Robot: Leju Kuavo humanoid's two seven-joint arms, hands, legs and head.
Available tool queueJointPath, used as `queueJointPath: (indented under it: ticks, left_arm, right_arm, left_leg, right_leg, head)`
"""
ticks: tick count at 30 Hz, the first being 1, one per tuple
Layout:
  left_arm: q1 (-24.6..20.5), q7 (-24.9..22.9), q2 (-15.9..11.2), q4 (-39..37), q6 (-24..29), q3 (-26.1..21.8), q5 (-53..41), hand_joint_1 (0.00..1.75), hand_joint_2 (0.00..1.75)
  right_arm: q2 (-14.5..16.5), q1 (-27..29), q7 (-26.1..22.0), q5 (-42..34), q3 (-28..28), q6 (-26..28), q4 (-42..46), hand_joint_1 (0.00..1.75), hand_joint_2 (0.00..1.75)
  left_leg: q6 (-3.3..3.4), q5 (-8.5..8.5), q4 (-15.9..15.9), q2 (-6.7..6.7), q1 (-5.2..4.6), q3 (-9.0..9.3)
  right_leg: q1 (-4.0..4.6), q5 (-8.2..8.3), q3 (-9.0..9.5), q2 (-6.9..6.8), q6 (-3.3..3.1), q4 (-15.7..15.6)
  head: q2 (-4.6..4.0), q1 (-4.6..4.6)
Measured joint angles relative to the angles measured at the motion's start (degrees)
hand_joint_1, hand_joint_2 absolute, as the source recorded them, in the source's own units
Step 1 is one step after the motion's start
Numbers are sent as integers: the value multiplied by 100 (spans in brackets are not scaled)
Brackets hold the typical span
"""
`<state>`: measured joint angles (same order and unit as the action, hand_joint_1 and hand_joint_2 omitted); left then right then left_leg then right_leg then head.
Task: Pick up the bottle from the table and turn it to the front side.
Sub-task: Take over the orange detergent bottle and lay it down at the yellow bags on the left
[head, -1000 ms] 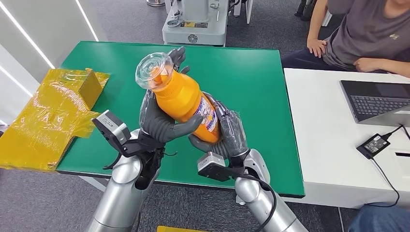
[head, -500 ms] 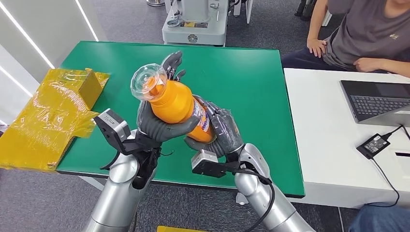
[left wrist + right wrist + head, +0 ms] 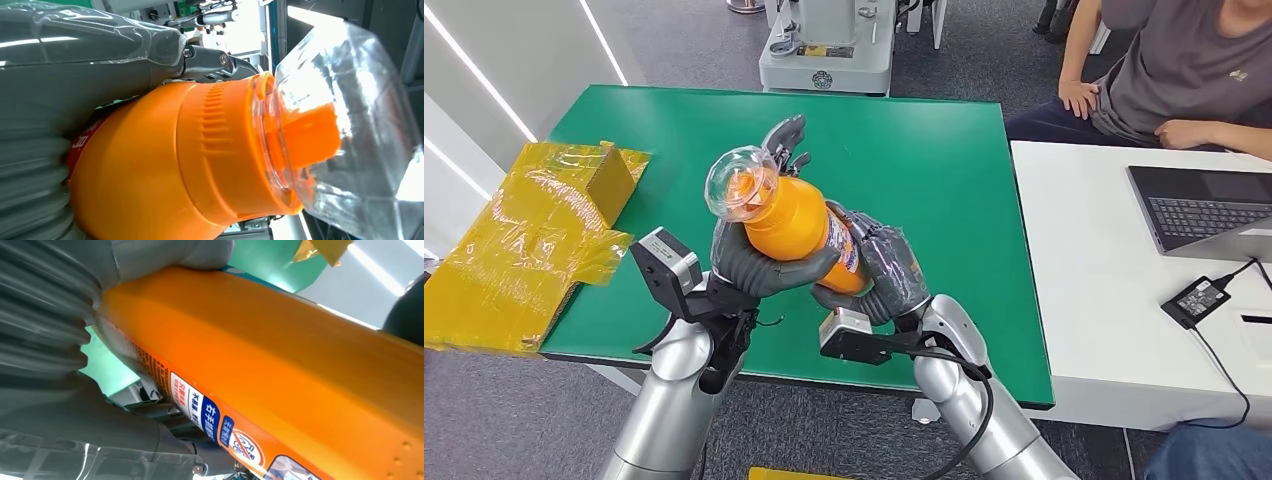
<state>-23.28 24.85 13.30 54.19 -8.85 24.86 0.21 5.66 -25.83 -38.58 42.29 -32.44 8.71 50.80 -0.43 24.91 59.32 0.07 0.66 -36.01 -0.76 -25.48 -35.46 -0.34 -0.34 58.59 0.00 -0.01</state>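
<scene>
A green surface (image 3: pixel 944 180) stands on grey carpet (image 3: pixel 514 420), a white desk (image 3: pixel 1104 300) beside it carrying a laptop (image 3: pixel 1204 210).

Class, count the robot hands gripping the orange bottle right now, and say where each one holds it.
2. The left hand grips the bottle at its upper body, below the clear cap; the right hand holds its lower, labelled end.

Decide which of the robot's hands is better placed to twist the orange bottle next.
Probably the left hand: it wraps the bottle around its middle, while the right hand cups the base and can steady it.
</scene>
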Motion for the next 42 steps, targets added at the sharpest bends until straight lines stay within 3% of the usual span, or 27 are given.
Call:
queueJointPath:
  ticks: [12, 17, 21, 42]
  left_arm:
    - [8, 1, 16, -7, -31, -54, -48, 0, 175]
    - [8, -28, 48, -5, -29, -68, -144, 0, 175]
    - [7, -61, 50, -5, -32, -68, -180, 174, 175]
    - [-51, 1, 134, -19, -25, -68, -233, 175, 175]
  right_arm:
    - [0, 73, 137, 207, 74, -16, -35, 175, 175]
    - [0, 156, 431, 537, 121, 199, -102, 175, 175]
    - [0, 186, 470, 572, 133, 199, -104, 175, 175]
    - [0, 262, 476, 617, 261, 198, -103, 175, 175]
  left_leg:
    - [0, 0, 0, 0, 0, -1]
    - [0, 0, 0, 0, 0, -1]
    - [0, 0, 0, 0, 0, 0]
    - [0, 0, 0, 0, 0, -1]
  right_leg:
    - [0, 0, 0, 0, 0, 0]
    - [0, 0, 0, 0, 0, 0]
    - [0, 0, 0, 0, 0, 0]
    - [0, 0, 0, 0, 0, -1]
  head:
    - [0, -1]
    - [0, 0]
    - [0, -1]
    - [0, 1]
